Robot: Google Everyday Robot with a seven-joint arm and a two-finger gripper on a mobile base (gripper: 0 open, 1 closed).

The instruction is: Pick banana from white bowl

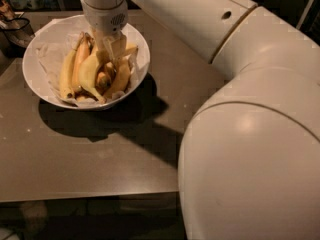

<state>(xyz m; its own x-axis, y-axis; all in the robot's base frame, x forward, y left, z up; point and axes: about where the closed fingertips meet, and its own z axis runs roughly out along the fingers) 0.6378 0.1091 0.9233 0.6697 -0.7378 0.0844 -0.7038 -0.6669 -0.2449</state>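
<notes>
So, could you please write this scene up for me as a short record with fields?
gripper: gripper lowered into the bowl, among the fruit, just above the banana
banana: banana is the largest, curved and pale yellow, lying near the bowl's middle
other bananas: shorter bananas lie on either side of it
white bowl: white bowl stands on the table, toward its far left
arm: arm fills the right foreground
task state: banana not yet lifted out

gripper (112, 48) in white bowl (36, 79) | hides banana (89, 76) top | arm (240, 134) cropped R
</notes>
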